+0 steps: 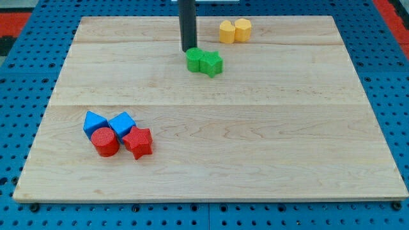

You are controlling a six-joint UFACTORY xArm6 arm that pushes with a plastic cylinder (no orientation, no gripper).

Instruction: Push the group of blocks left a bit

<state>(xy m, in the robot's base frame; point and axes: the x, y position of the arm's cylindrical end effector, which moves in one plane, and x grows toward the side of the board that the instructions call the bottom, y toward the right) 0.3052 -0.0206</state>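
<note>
A group of blocks sits at the board's lower left: a blue block (94, 121), a blue cube (122, 122), a red cylinder (105, 142) and a red star (138, 142), all touching. Two green blocks lie at the top centre: a green cylinder-like block (194, 60) and a green star (211, 64), side by side. Two yellow blocks (234, 30) sit close together at the top, right of centre. My tip (189, 50) stands just above the left green block, at its upper edge, far from the blue and red group.
The wooden board (268, 160) lies on a blue pegboard surface (13, 76). A red strip shows at the view's top left corner and top right corner.
</note>
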